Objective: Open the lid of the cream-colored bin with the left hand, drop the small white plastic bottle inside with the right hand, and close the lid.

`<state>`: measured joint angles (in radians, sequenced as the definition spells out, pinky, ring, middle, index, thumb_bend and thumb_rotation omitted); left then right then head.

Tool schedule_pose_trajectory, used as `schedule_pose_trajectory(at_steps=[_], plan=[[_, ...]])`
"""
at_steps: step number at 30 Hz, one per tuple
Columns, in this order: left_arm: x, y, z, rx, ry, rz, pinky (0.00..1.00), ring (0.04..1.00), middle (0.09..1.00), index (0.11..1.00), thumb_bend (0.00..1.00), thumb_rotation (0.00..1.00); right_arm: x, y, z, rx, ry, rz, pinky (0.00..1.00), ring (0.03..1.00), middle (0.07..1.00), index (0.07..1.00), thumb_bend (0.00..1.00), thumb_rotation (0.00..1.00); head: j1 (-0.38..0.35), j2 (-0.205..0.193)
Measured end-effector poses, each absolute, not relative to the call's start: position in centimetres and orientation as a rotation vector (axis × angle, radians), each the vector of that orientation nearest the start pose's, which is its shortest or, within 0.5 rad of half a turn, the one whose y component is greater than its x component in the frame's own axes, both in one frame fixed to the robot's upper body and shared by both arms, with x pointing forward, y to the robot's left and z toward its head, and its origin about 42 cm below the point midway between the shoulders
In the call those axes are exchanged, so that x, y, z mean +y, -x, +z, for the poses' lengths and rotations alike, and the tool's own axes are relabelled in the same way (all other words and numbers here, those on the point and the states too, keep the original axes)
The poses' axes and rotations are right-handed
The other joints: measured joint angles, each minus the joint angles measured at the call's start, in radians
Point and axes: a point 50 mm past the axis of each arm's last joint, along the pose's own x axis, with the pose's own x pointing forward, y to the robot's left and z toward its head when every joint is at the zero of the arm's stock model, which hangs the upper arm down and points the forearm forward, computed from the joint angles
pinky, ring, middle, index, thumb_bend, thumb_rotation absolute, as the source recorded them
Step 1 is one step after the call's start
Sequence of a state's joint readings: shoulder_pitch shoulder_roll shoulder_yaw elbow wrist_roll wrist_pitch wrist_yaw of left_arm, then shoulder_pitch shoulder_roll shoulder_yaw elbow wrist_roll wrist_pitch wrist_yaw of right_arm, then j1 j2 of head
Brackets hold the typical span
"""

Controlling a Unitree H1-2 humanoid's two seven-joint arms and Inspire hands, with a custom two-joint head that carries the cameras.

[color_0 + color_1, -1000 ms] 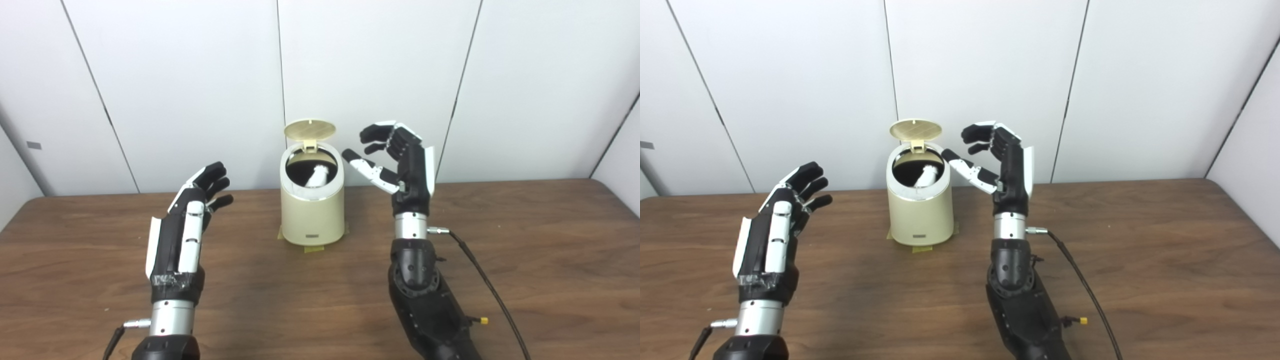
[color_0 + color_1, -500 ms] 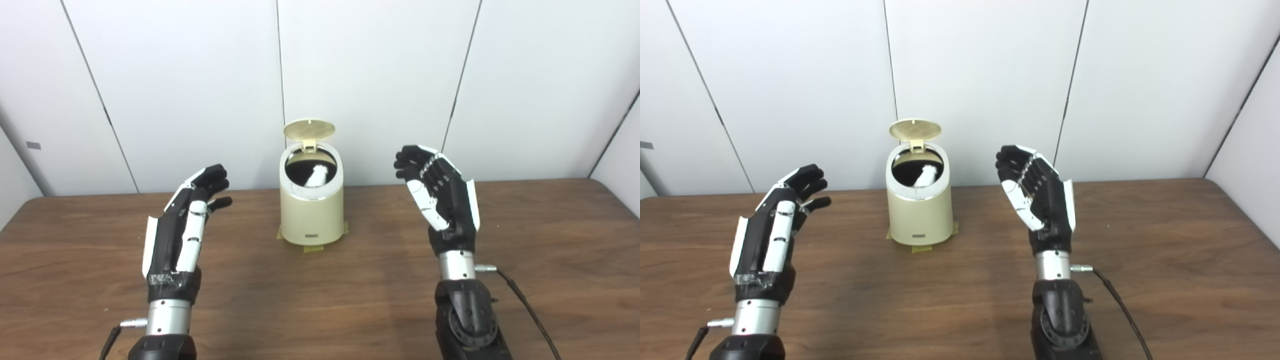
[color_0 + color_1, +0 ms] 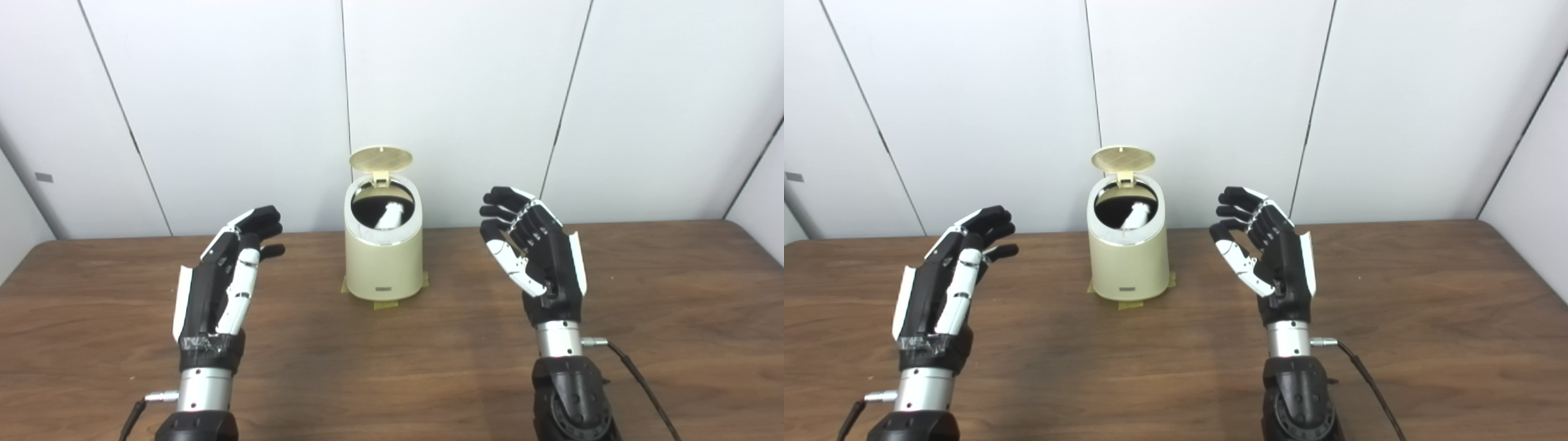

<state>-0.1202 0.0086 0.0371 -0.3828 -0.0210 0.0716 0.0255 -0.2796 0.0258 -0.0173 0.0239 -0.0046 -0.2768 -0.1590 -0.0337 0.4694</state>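
Raised lid up and to the right of empty, spread left hand; right hand likewise open, about equally near.

Blk/wht left hand & right hand, silver wrists, blk cables

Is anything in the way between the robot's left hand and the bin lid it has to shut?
No, nothing visible. The left hand is open, with only bare table between it and the bin. The lid stands up, with the white bottle inside.
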Motion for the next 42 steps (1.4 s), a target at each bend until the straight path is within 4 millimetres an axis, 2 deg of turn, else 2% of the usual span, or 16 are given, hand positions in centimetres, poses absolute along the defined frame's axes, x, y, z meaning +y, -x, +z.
schedule_pose_trajectory(at_steps=[1, 2, 3, 6, 9, 12, 16, 18, 22, 25, 27, 30, 35, 38, 42], plan=[[21.4, -29.6, 22.8, -0.426, 0.016, 0.023, 0.74, 0.806, 0.806, 0.781, 0.27, 0.66, -19.1, -35.8, 19.3, -0.515, -0.076, -0.103, 0.59, 0.644, 0.669, 0.663, 0.33, 0.37, -0.002, 0.008], [21.4, -29.7, 22.8, -0.426, 0.008, 0.015, 0.79, 0.831, 0.832, 0.811, 0.42, 0.77, -19.1, -35.8, 19.2, -0.513, -0.079, -0.106, 0.59, 0.644, 0.669, 0.665, 0.32, 0.38, 0.002, 0.009], [21.2, -29.7, 22.8, -0.427, -0.003, -0.002, 0.83, 0.847, 0.843, 0.827, 0.50, 0.82, -19.2, -35.8, 19.2, -0.512, -0.078, -0.107, 0.59, 0.646, 0.672, 0.668, 0.32, 0.38, 0.005, 0.011], [20.8, -29.9, 23.1, -0.437, -0.062, -0.086, 0.94, 0.894, 0.864, 0.859, 0.62, 0.91, -19.2, -35.7, 19.4, -0.519, -0.072, -0.103, 0.59, 0.655, 0.681, 0.677, 0.32, 0.39, 0.009, 0.012], [20.1, -30.8, 24.7, -0.470, -0.182, -0.135, 0.99, 0.960, 0.898, 0.894, 0.69, 0.99, -19.4, -35.7, 19.4, -0.521, -0.068, -0.098, 0.59, 0.653, 0.679, 0.672, 0.32, 0.38, 0.009, 0.014], [19.4, -32.3, 28.1, -0.571, -0.340, -0.164, 1.00, 0.984, 0.913, 0.894, 0.71, 1.00, -19.4, -35.7, 19.4, -0.521, -0.073, -0.098, 0.58, 0.649, 0.677, 0.669, 0.32, 0.36, 0.012, 0.015], [18.3, -33.6, 32.1, -0.682, -0.405, -0.163, 1.00, 0.997, 0.925, 0.904, 0.72, 1.00, -19.4, -35.7, 19.4, -0.521, -0.073, -0.104, 0.58, 0.646, 0.671, 0.664, 0.32, 0.37, 0.015, 0.017], [17.5, -33.9, 33.2, -0.703, -0.421, -0.189, 1.00, 0.990, 0.919, 0.901, 0.72, 1.00, -19.5, -35.8, 19.3, -0.518, -0.074, -0.110, 0.58, 0.644, 0.669, 0.662, 0.32, 0.37, 0.018, 0.018], [16.4, -34.5, 34.1, -0.682, -0.470, -0.162, 1.00, 0.999, 0.900, 0.873, 0.74, 1.00, -19.7, -35.8, 19.1, -0.511, -0.075, -0.124, 0.57, 0.640, 0.667, 0.662, 0.31, 0.35, 0.024, 0.011], [15.6, -35.4, 35.3, -0.663, -0.538, -0.131, 1.00, 1.000, 0.924, 0.898, 0.79, 1.00, -19.7, -35.9, 19.0, -0.506, -0.076, -0.121, 0.58, 0.648, 0.674, 0.668, 0.32, 0.37, 0.029, 0.011], [15.0, -36.2, 36.1, -0.661, -0.576, -0.126, 1.00, 1.000, 0.976, 0.914, 0.84, 1.00, -19.7, -35.9, 18.9, -0.503, -0.082, -0.118, 0.58, 0.647, 0.670, 0.665, 0.33, 0.37, 0.029, 0.011], [14.1, -37.7, 36.4, -0.618, -0.643, -0.134, 1.00, 1.000, 0.998, 0.916, 0.89, 1.00, -19.7, -35.9, 18.9, -0.503, -0.085, -0.118, 0.58, 0.645, 0.667, 0.663, 0.32, 0.37, 0.031, 0.011], [13.3, -40.0, 34.9, -0.545, -0.878, -0.084, 1.00, 1.000, 0.945, 0.895, 0.88, 1.00, -19.7, -35.9, 18.9, -0.501, -0.094, -0.121, 0.57, 0.636, 0.659, 0.656, 0.32, 0.35, 0.029, 0.009], [13.2, -40.9, 34.7, -0.516, -0.906, -0.081, 1.00, 1.000, 0.932, 0.869, 0.87, 0.99, -19.5, -35.9, 18.9, -0.501, -0.099, -0.122, 0.57, 0.637, 0.657, 0.653, 0.32, 0.35, 0.029, 0.009], [12.5, -41.6, 34.8, -0.501, -0.929, -0.088, 1.00, 1.000, 0.936, 0.889, 0.86, 0.99, -19.2, -35.9, 18.9, -0.499, -0.110, -0.122, 0.57, 0.636, 0.657, 0.653, 0.32, 0.35, 0.031, 0.006]])
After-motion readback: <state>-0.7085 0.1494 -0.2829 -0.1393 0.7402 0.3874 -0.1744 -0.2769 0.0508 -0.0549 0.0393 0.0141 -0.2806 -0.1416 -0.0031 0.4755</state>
